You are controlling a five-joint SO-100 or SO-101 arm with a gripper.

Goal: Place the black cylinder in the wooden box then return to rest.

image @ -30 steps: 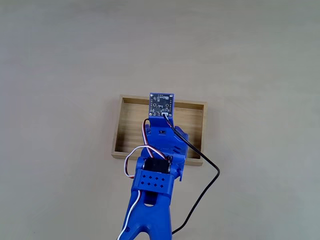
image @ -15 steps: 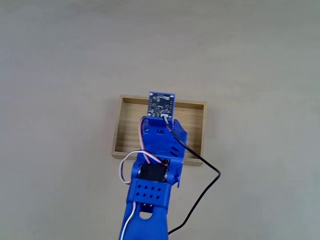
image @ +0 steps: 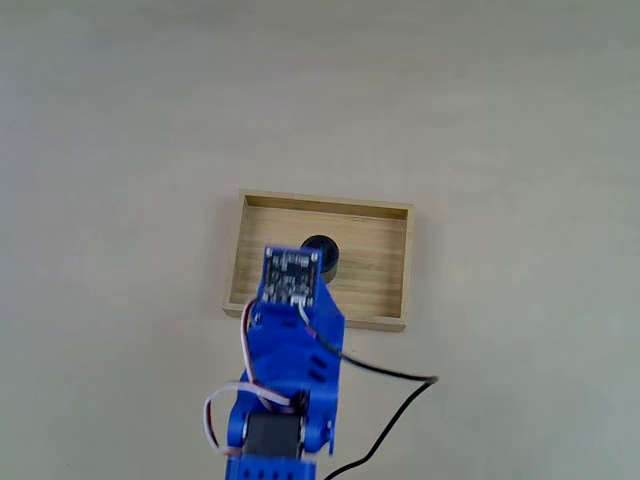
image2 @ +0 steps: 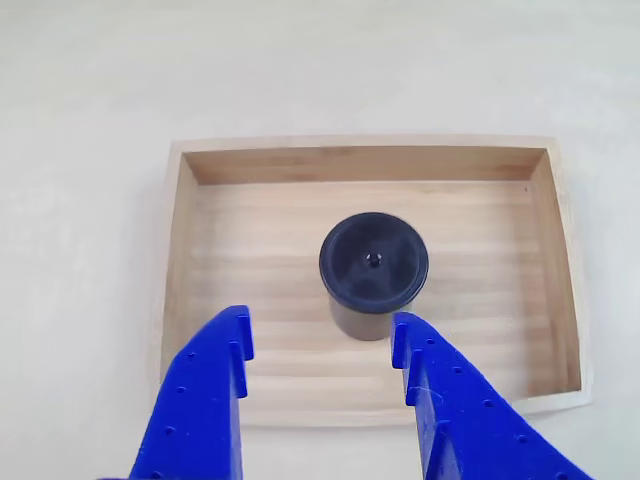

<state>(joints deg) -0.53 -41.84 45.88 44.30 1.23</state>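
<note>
standing upright near the middle of the wooden box (image2: pixel 180 290) floor, the black cylinder (image2: pixel 373 272) sat free, touching neither finger. the gripper (image2: pixel 320 340) hung just short of the cylinder with its jaws spread wide on either side. a second earlier the arm (image: pixel 290 340) had reached over the wooden box (image: pixel 385 255) and hidden the black cylinder (image: pixel 322 254); it had since drawn back toward the box's near wall. the placing looked done, so only the return to rest seemed left.
</note>
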